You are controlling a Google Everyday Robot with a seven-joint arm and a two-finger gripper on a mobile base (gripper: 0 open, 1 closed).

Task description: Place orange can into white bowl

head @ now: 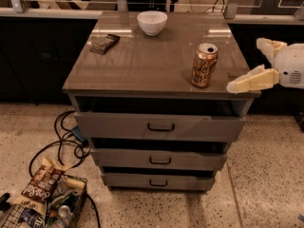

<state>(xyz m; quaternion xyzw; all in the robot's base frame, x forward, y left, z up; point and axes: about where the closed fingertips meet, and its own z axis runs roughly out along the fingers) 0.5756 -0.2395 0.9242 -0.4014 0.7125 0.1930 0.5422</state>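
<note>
Orange-gold can (204, 65) standing upright on the grey-brown table (156, 63), over toward the front right corner, silver top and pull tab facing up. Pale swirly lettering down the side, can't make out a brand tbh. Plain white bowl (152, 23) way back by the rear edge, roughly centred, well apart from the can. Dark flat snack wrapper (104, 43) lying toward the back left, some print on it but unreadable.

Off the right side of the table, the tool (244, 64), just beside the front right corner and near the can, not touching it. Cream-coloured fingers (251, 80) spread wide apart, nothing held between them. Lower finger pointing left toward the can, tip right at the table edge. Upper finger higher up and further back.

Under the tabletop, three drawers (160, 126), each with a small dark handle, all sticking out a little.

Down on the speckled floor (266, 175) at front left, a crumpled chip bag (38, 186) in brown and cream with big white lettering. Looks like it starts with an "S", can't read the whole name. Propped against a wire basket (19, 217) stuffed with bottles and other packaging, no labels legible there either. Black cables (64, 141) looped on the floor beside the table's left side.
</note>
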